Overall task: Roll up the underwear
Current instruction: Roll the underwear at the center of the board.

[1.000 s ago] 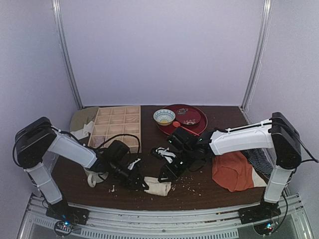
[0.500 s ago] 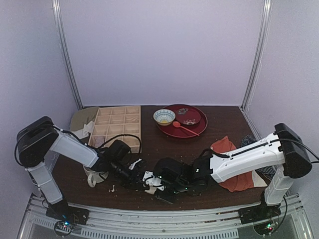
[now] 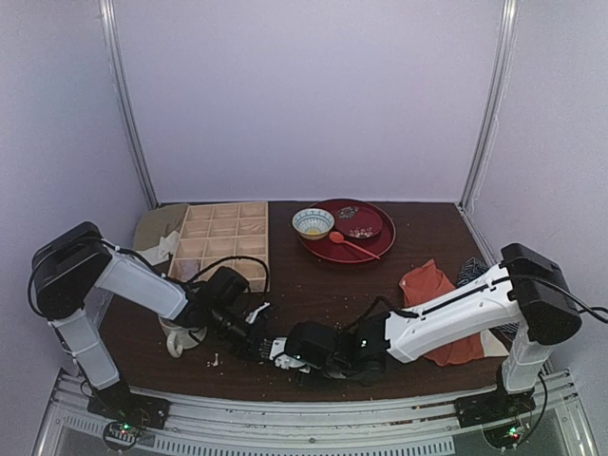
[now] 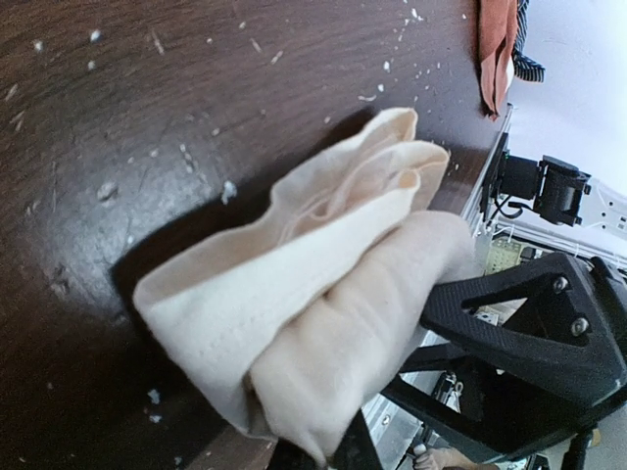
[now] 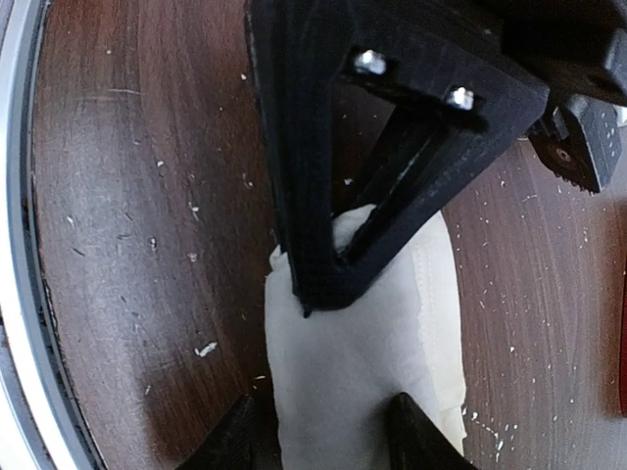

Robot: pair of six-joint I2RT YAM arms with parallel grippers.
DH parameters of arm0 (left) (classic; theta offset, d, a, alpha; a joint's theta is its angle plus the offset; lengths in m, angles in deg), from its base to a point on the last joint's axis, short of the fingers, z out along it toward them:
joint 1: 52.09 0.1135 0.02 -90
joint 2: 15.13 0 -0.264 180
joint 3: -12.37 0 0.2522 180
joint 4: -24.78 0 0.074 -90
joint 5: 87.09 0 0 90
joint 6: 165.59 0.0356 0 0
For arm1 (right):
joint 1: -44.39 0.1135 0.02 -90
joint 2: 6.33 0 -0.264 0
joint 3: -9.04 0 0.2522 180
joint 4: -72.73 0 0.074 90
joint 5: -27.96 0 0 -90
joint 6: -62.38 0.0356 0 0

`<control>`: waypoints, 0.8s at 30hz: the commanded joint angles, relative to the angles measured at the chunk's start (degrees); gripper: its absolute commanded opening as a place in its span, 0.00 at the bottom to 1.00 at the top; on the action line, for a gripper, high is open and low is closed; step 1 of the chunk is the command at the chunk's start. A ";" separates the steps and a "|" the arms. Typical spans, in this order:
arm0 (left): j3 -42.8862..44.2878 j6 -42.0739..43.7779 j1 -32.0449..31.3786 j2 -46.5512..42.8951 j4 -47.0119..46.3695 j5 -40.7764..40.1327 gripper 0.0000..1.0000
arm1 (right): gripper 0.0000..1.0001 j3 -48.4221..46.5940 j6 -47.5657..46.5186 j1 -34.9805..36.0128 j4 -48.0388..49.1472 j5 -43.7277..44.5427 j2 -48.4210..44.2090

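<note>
The underwear (image 4: pixel 323 284) is a cream fabric bundle, folded over on itself, lying on the dark wooden table near its front edge. My left gripper (image 3: pixel 258 347) is shut on one end of it; in the left wrist view the cloth covers its fingertips (image 4: pixel 328 455). My right gripper (image 5: pixel 328 436) is open and straddles the other end of the underwear (image 5: pixel 343 362), one fingertip on each side of the roll. The left gripper's black finger (image 5: pixel 323 196) presses into the cloth ahead of it. From above, only a small white patch of underwear (image 3: pixel 278 352) shows between the two grippers.
A white mug (image 3: pixel 176 337) stands just left of the left gripper. An orange-red garment (image 3: pixel 432 294) and a striped cloth (image 3: pixel 472 271) lie at the right. Further back are a wooden compartment box (image 3: pixel 220 237), a bowl (image 3: pixel 313 222) and a red tray (image 3: pixel 372 245). Crumbs dot the table.
My right arm swung from the middle of the table down to the front edge and leftward, bringing its gripper over the underwear. The left gripper stayed where it was, holding the cloth.
</note>
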 commanded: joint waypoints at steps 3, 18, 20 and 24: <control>-0.67 0.29 0.13 2.43 3.22 -1.10 0.00 | 0.41 3.29 -1.41 0.92 0.06 3.99 3.65; -0.39 0.60 1.34 2.23 3.48 0.12 0.02 | 0.00 3.08 -0.06 2.08 -0.57 7.11 5.64; -0.41 0.56 2.10 0.56 4.59 -1.14 0.19 | 0.00 2.94 0.61 1.96 -0.71 6.14 4.95; -0.40 0.64 4.46 -3.91 7.59 -2.98 0.36 | 0.00 1.75 2.39 1.25 -2.22 3.26 4.00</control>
